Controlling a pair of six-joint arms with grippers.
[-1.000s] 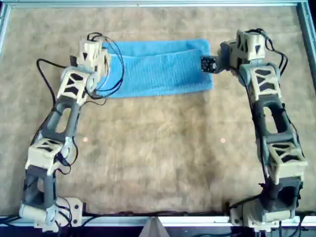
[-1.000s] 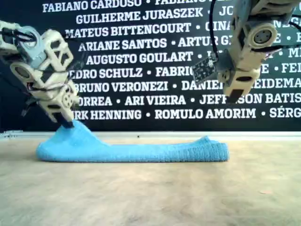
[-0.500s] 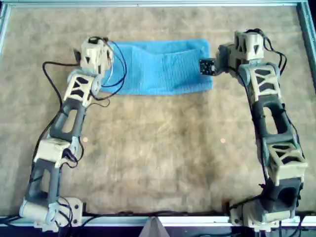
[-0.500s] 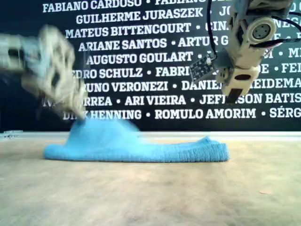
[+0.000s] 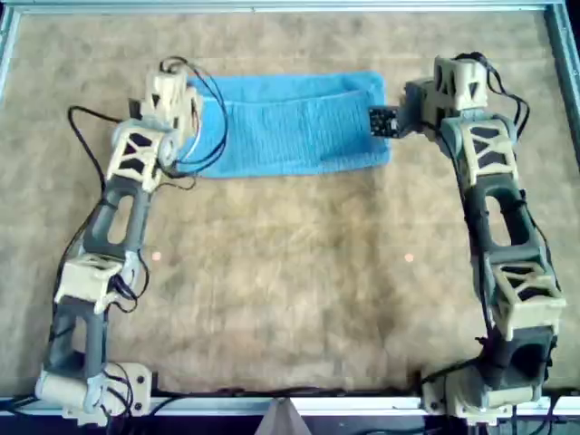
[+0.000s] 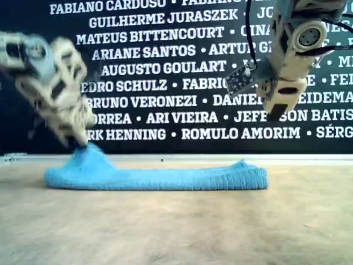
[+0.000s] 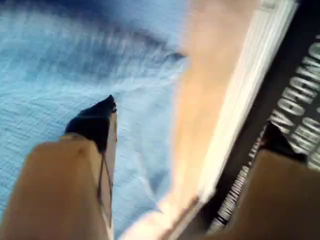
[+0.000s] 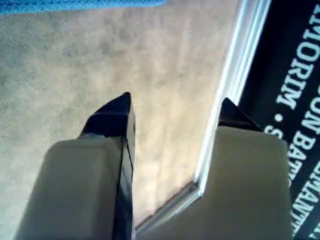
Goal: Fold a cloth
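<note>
— Toward the far edge of the counter (image 5: 290, 299), the cloth (image 5: 290, 127) is lying folded into a band, looking soft and limp.

— Take a corner; my first end effector (image 7: 190, 125) is spreading wide over it, and my second end effector (image 8: 175, 107) is hanging wide, empty.

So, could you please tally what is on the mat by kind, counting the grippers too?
Cloth: 1
Grippers: 2, my first gripper and my second gripper
Total: 3
</note>
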